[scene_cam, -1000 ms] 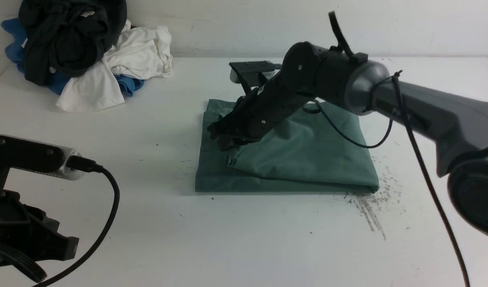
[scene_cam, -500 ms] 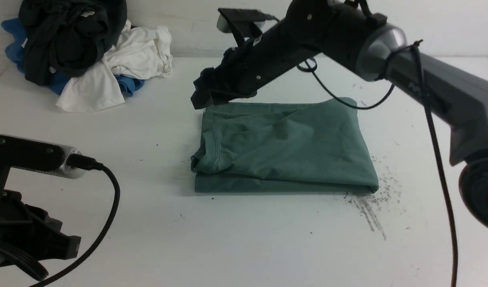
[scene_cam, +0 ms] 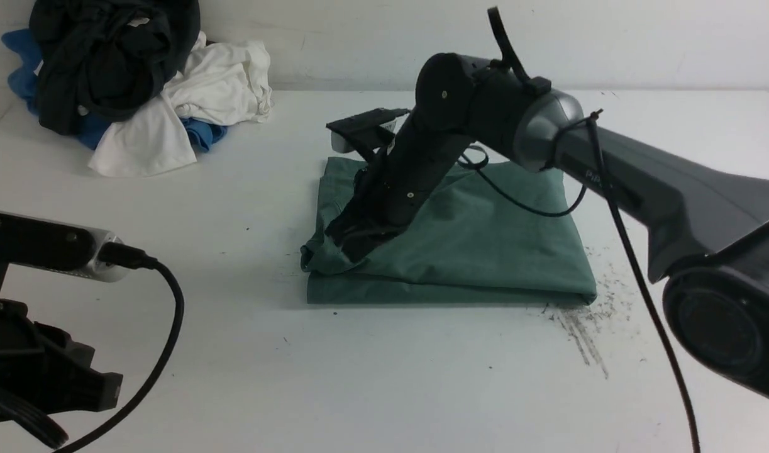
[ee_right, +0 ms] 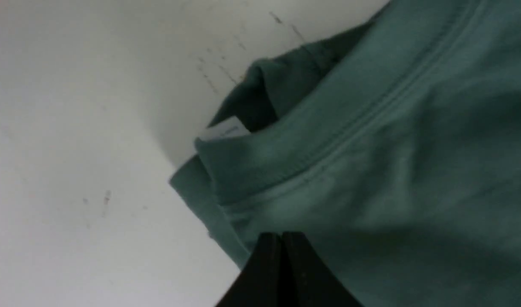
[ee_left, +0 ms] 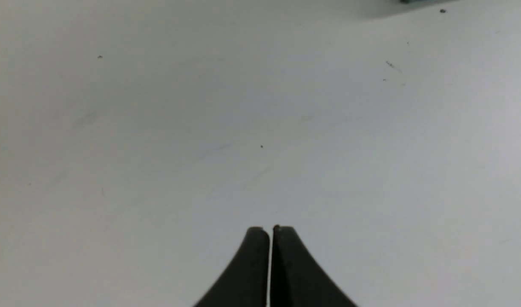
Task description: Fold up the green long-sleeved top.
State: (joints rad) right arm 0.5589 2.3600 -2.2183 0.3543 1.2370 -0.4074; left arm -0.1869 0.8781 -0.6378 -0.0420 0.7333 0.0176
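- Right gripper (scene_cam: 345, 244) jaws together, tips on top (scene_cam: 485, 239) at its left end.
- Top's long axis runs left-right.
- Left gripper (ee_left: 270, 230) also closed, well apart; right arm nearer.

At the far left corner of your white table (scene_cam: 384, 390) sits a heap of clothes pushed up against the wall (scene_cam: 610, 38). A black garment (scene_cam: 107, 56) lies crumpled on top, a white garment (scene_cam: 217, 82) spills out from under it toward the right and the near side, and a blue garment (scene_cam: 203, 134) peeks out at both ends (most of it is buried). Further right and nearer to you, a patch of dark scuff marks (scene_cam: 585, 330) streaks the tabletop.
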